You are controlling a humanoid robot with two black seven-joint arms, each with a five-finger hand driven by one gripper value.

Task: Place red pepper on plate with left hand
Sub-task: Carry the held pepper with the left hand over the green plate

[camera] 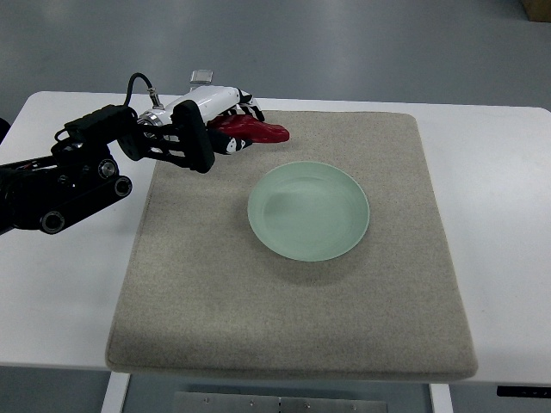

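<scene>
At the mat's (293, 327) far-left corner, left hand (215, 107) grips red pepper (258, 132).

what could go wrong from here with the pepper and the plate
The left hand covers only the near end of the red pepper; its far end sticks out free, so it may tilt or slip when carried. The plate lies loose on the mat, so a low pass could nudge its rim.
</scene>
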